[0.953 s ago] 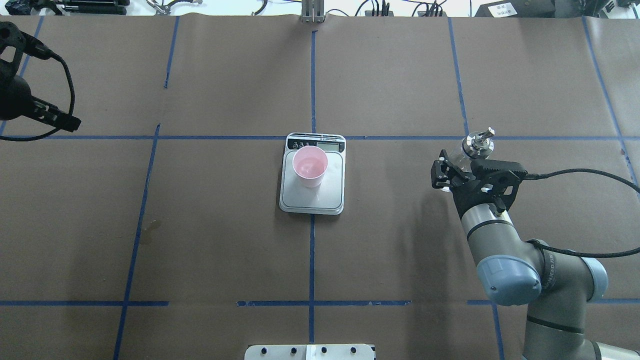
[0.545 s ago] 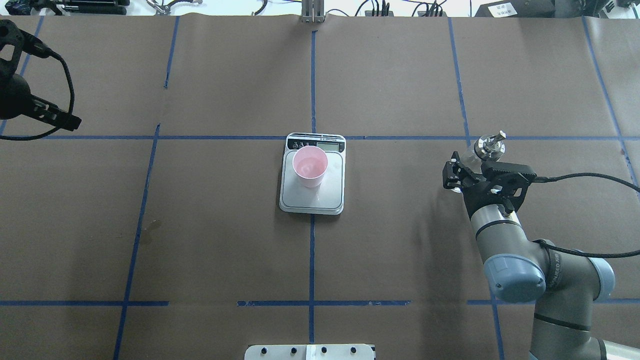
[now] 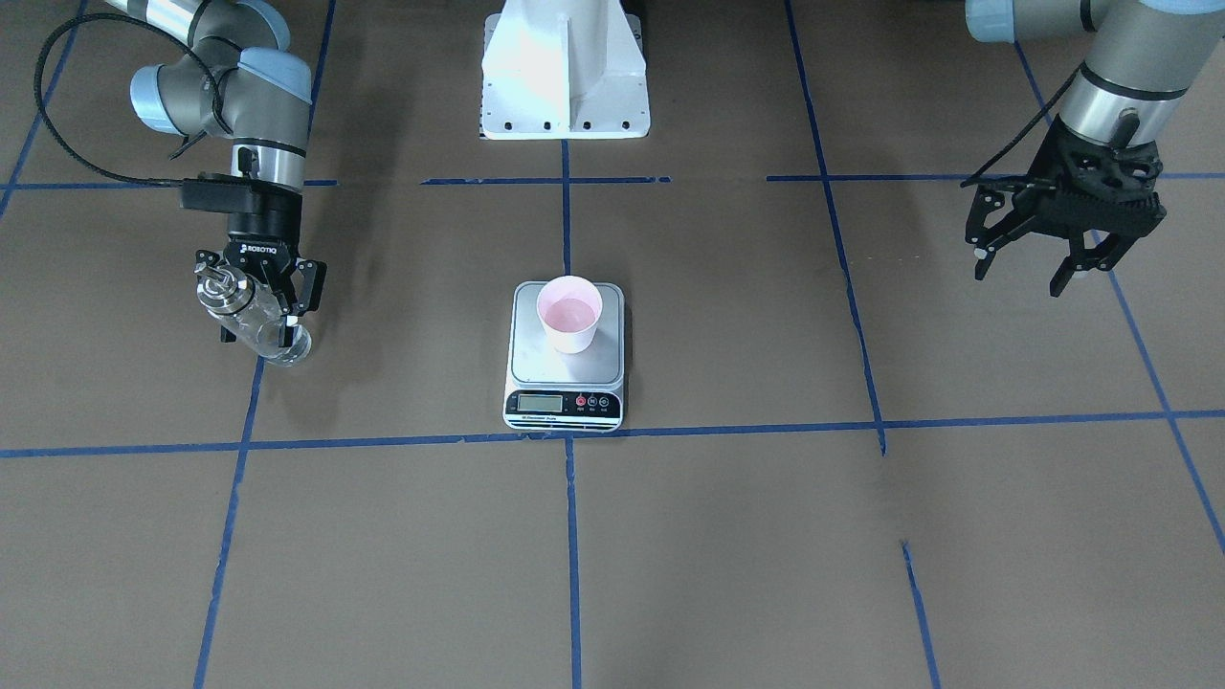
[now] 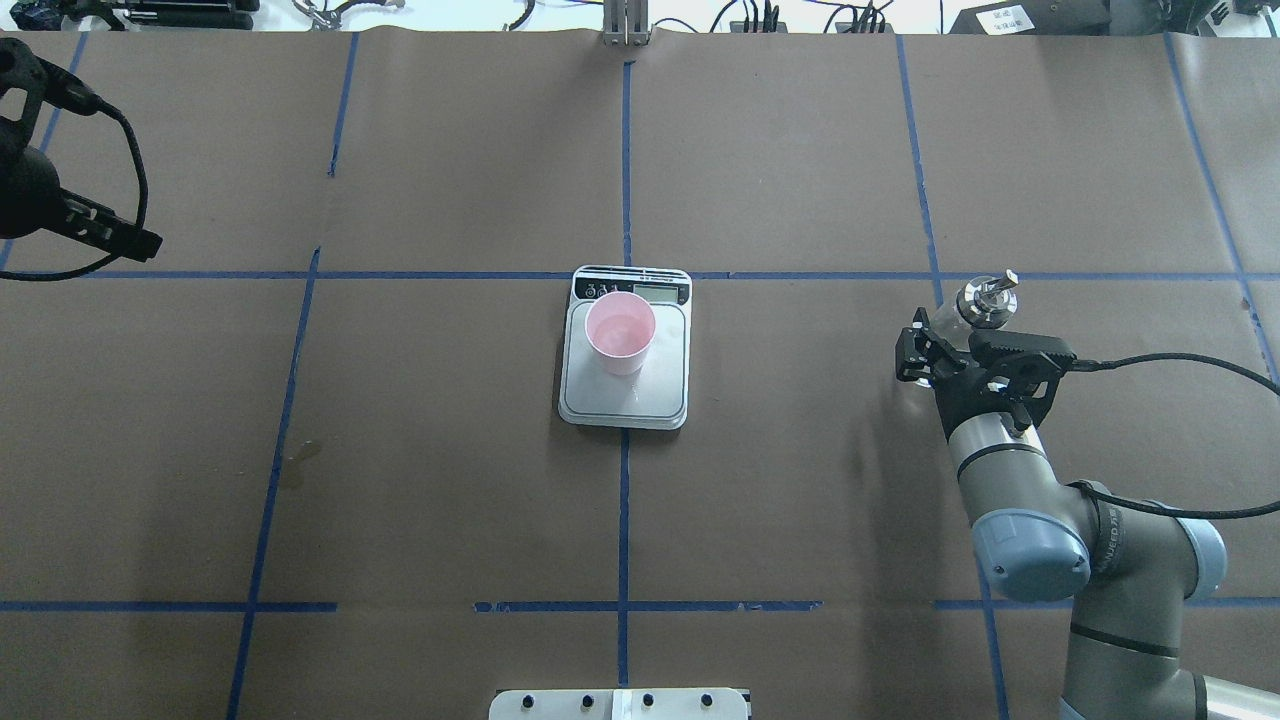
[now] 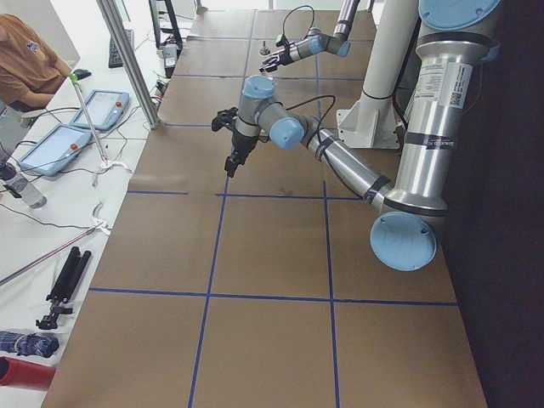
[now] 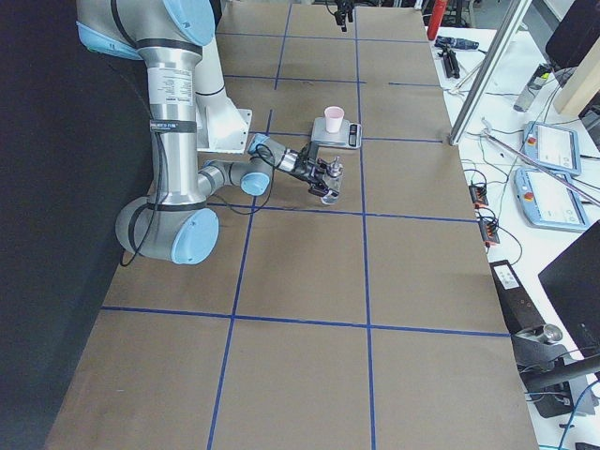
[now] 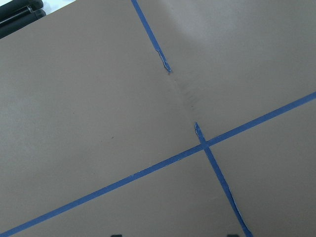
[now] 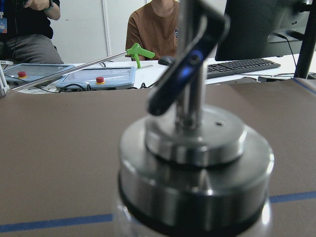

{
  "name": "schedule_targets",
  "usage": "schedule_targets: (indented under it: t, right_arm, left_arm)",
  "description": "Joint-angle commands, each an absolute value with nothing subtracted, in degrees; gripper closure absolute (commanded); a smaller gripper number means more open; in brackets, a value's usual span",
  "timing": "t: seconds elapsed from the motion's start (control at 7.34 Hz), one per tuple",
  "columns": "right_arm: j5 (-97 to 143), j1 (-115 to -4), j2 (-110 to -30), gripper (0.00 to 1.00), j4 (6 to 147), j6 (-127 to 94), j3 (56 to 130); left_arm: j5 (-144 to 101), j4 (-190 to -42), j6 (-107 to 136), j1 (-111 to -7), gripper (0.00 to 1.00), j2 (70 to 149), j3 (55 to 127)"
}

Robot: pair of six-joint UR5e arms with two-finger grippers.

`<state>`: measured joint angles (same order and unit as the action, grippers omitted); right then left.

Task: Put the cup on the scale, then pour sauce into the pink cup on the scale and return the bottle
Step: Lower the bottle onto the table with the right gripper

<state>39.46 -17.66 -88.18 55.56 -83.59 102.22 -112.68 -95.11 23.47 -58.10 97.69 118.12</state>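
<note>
The front-facing view shows the right gripper [image 3: 256,330] clamped on the glass body of the tilted bottle [image 3: 287,348], low over the worktop [image 3: 727,536] and well apart from the scale [image 3: 565,404]. From overhead, little more than its silver cap shows past the gripper, and whether its base touches down I cannot tell. Both views show the pink cup [image 3: 569,318] upright on the scale's platform, while only the front-facing one shows the left gripper [image 3: 1019,277] spread wide and empty, far off to the other side.
</note>
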Motion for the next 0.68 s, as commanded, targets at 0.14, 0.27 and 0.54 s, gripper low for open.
schedule_targets:
  t: [0.14,0.27,0.54]
  right_arm:
    - [39.90,-17.75,-88.33,1.00,55.46,-83.50,101.95]
    - [39.99,-17.75,-89.37,1.00,55.28,-83.32,102.04]
    - [39.99,-17.67,-89.38,1.00,55.37,-83.32,102.04]
  left_arm:
    - [-112.68,-95.10,23.47,-58.10,0.23,97.56,118.04]
    - [-112.68,-95.10,23.47,-58.10,0.23,97.56,118.12]
    - [-112.59,-95.10,23.47,-58.18,0.23,97.56,118.12]
